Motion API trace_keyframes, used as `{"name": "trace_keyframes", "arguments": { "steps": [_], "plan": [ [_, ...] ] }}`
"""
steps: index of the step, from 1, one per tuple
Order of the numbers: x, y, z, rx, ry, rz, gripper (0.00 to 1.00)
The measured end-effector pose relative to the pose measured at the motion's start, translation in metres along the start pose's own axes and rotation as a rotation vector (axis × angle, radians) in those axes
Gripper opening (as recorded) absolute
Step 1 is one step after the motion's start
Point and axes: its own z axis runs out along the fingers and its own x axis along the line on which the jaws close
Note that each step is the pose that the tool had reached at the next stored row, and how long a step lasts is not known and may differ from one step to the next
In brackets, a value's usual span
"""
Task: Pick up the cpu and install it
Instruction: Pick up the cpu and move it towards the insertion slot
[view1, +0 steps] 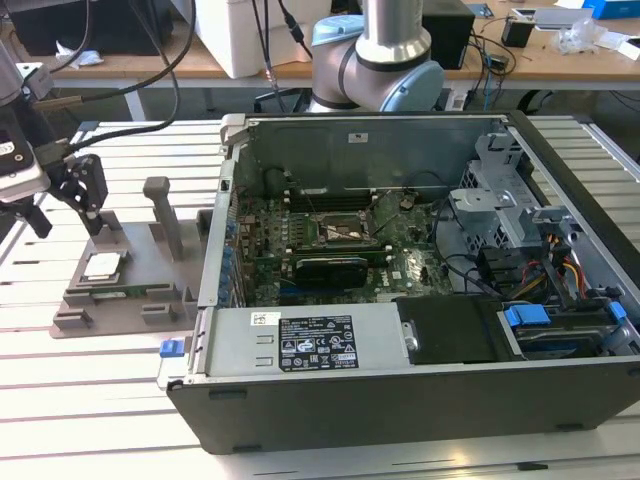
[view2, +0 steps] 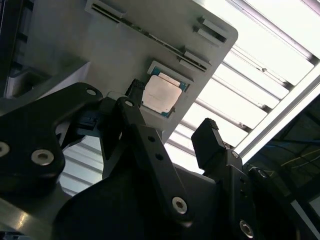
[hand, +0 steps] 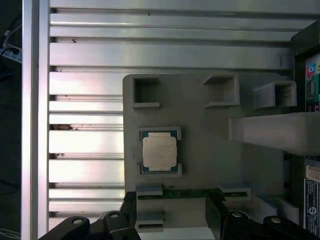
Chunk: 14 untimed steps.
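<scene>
Hanging at the exterior view's left edge, your gripper (view1: 65, 212) points down over the grey tray (view1: 150, 300), its wrist cut off by the frame's side. The arm's base joint (view1: 375, 55) stands at top centre, behind the open case (view1: 400, 400). You have the fingers (view1: 88, 190) spread wide, with nothing between them. The cpu (view1: 103, 266) lies flat in a square recess of the tray, silver top up, below the gripper and clear of both fingertips. In the first wrist view the gripper (hand: 172, 206) looks straight onto the tray (hand: 210, 160), and the cpu (hand: 159, 151) lies ahead of the gap between the black fingers (hand: 216, 215). In the second wrist view the gripper (view2: 172, 112) is seen at a slant, and the cpu (view2: 160, 95) lies just past the tip of one of the fingers (view2: 145, 140). The socket (view1: 345, 232) sits mid-frame inside the case, well apart from the cpu.
</scene>
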Motion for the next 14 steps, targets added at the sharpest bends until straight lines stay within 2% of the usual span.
{"name": "trace_keyframes", "arguments": {
  "steps": [14],
  "plan": [
    [0.0003, 0.0, 0.0118, 0.0, 0.0, 0.0, 0.66]
  ]
}}
